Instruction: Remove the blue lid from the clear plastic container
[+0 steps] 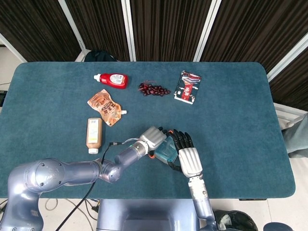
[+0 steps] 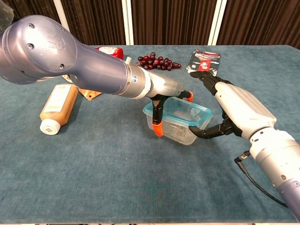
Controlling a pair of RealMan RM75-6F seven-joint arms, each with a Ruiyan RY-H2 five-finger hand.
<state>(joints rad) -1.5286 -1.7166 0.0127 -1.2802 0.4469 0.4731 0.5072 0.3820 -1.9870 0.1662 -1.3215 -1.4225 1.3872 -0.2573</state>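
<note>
teal table (image 1: 231, 115). clear container (image 2: 176, 131) with blue lid (image 2: 180, 108). silver hands, left (image 2: 161, 91) with orange fingertips (image 2: 160, 131), right (image 2: 236, 110) with black fingers (image 2: 208, 133). red bottle (image 1: 111, 80), dark red grapes (image 1: 154, 89), brown bottle (image 1: 94, 134), orange-brown pouch (image 1: 106, 107), red-black-white packet (image 1: 187, 87).

Both arms are showing smooth silver-grey rounded shells with small dark screws. The left hand (image 2: 161, 96) is wearing black fingers with orange tips; the right hand (image 2: 234, 110) is wearing black fingers, a thin black cable trailing behind its wrist.
</note>
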